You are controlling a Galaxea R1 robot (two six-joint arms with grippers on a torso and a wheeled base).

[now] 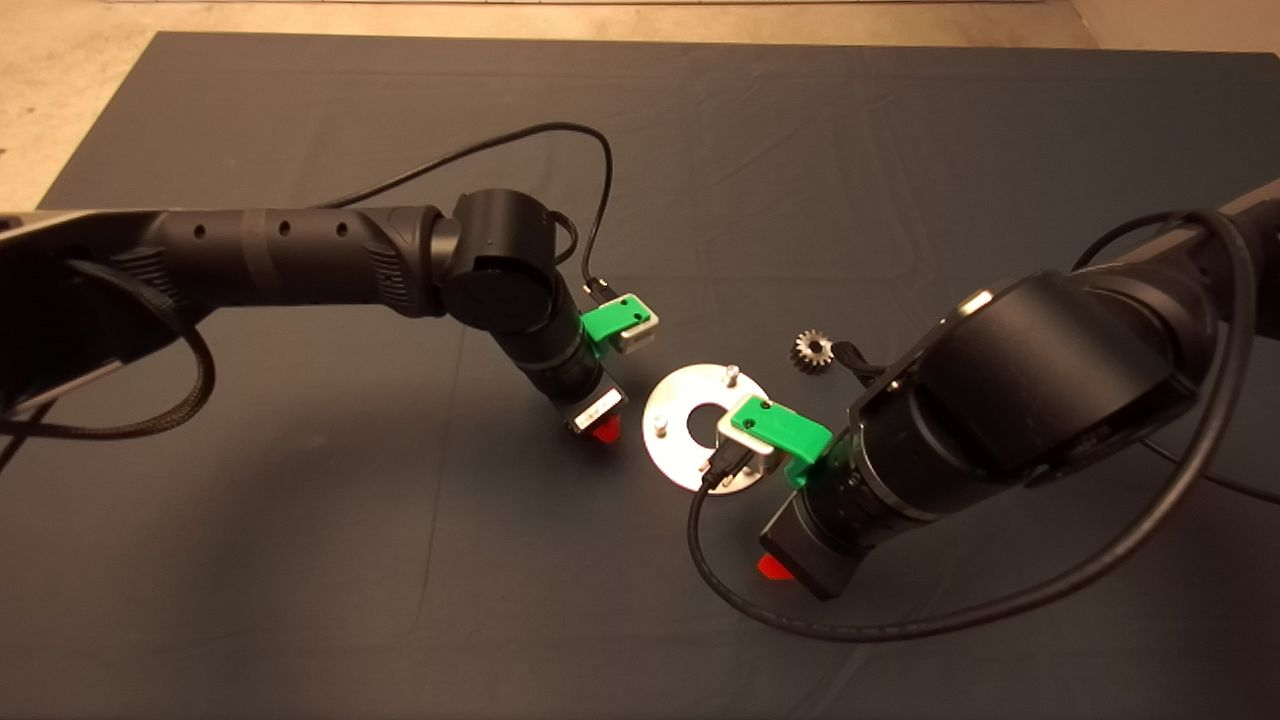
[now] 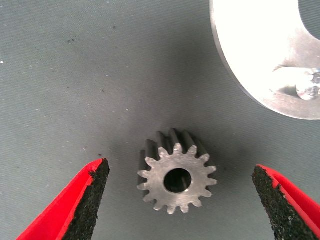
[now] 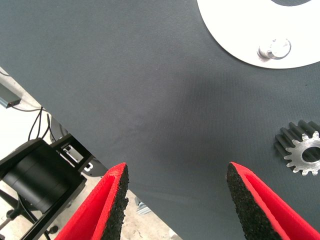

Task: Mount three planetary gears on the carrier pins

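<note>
a: the left tool (image 2: 180, 200) hangs low over a gear (image 2: 176, 179) lying flat on the mat (image 1: 300, 560), just left of the disc (image 1: 668, 440). its fingers (image 2: 90, 200) are spread wide, gripping nothing.

b: and the right tool (image 3: 175, 205)?

a: also spread and empty, near the disc's near right edge. a second gear (image 3: 302, 148) lies to the far right of the disc. the pins i can see (image 1: 732, 373) are bare.

b: what could go wrong?

a: the pads could close on the teeth off-centre, so the gear tilts or skids. a tilted gear would likely jam on a pin. the arms also sit close together.

b: any writing?

a: none that i can read.
</note>
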